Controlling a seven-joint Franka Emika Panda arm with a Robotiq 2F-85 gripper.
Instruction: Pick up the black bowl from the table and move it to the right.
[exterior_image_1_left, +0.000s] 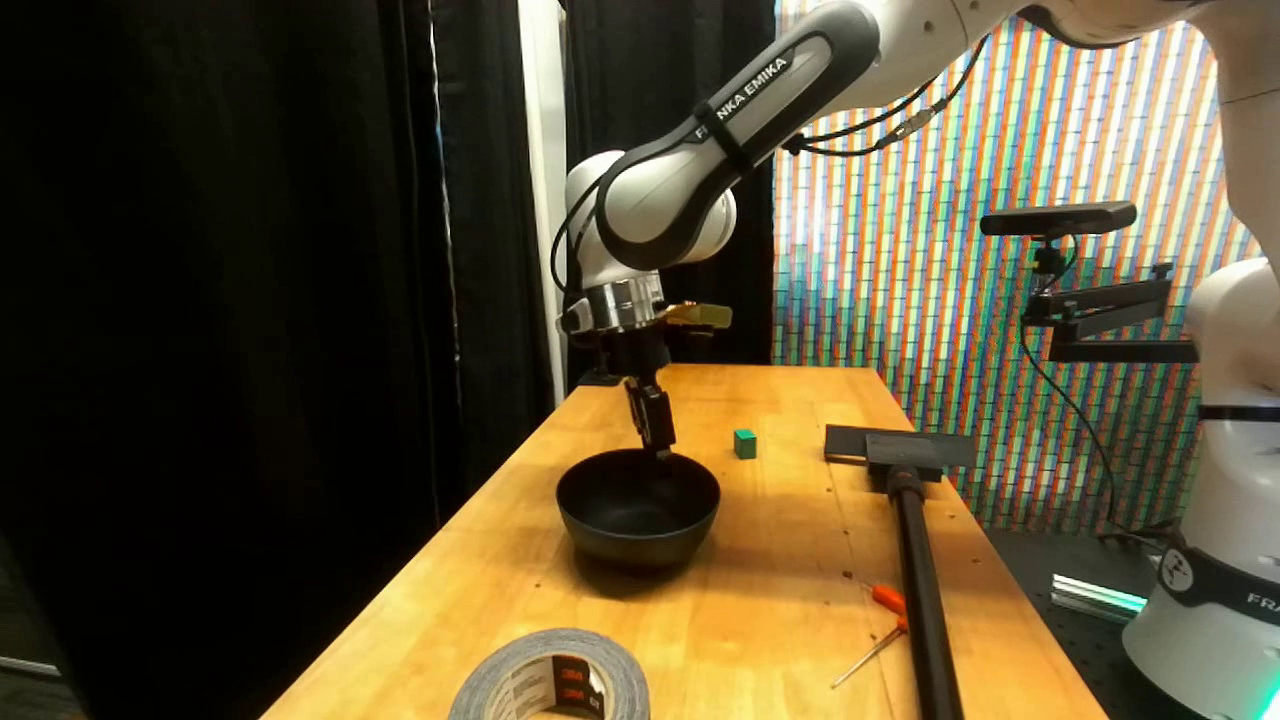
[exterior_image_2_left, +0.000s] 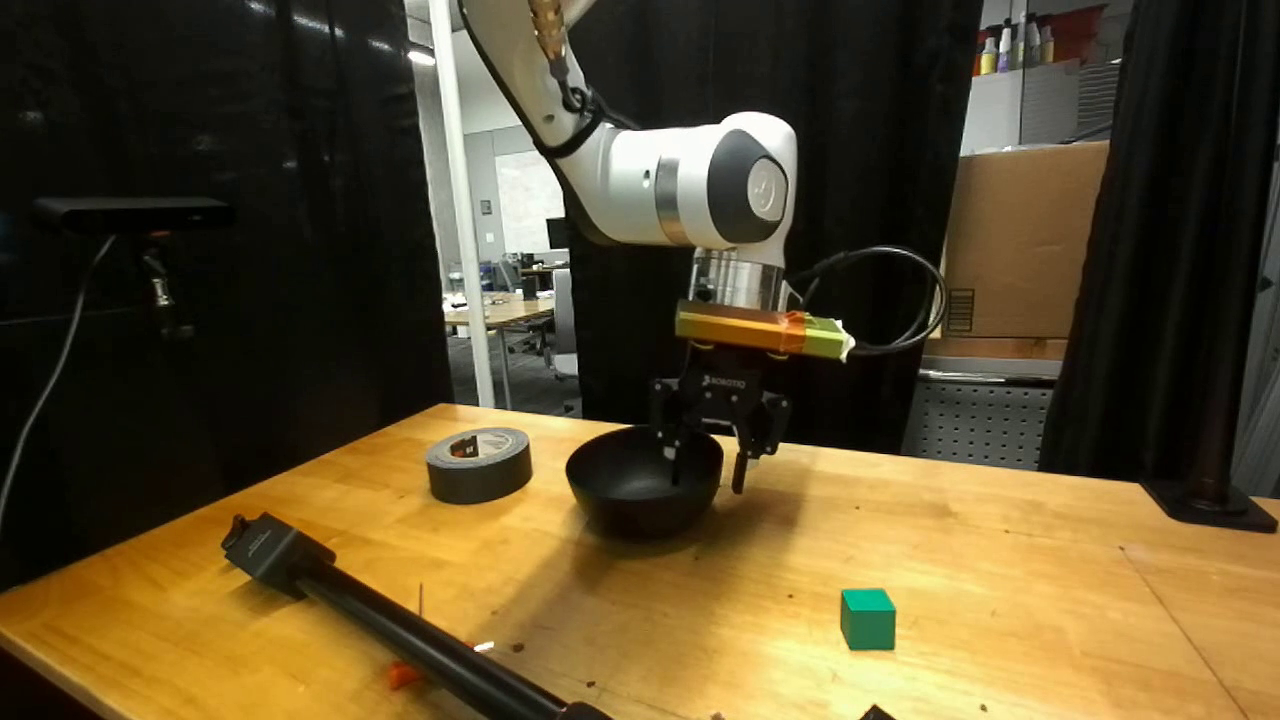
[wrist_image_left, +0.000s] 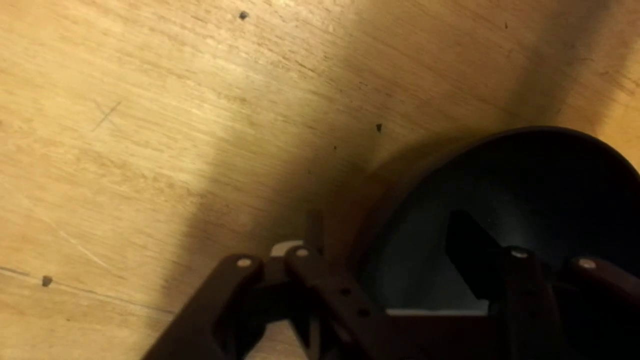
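Black bowl (exterior_image_2_left: 640, 510), one: round, no long axis; upright on the wooden table (exterior_image_2_left: 980, 570), under the gripper (exterior_image_2_left: 707, 484) and mostly to one side of it. Fingers (wrist_image_left: 470, 255): parted, nothing gripped; in the wrist view one is over the bowl's hollow, the other outside its wall, above the table, so the rim runs between them. Contact with the wall and depth of the tips: cannot be told. Assessment: the coming grasp likely turns on this straddle; closing should pinch the wall.

in an exterior view | bowl (exterior_image_2_left: 640, 512) on table (exterior_image_2_left: 720, 630) | tape roll (exterior_image_2_left: 482, 480) left | 1 cube (exterior_image_2_left: 868, 622) front-right
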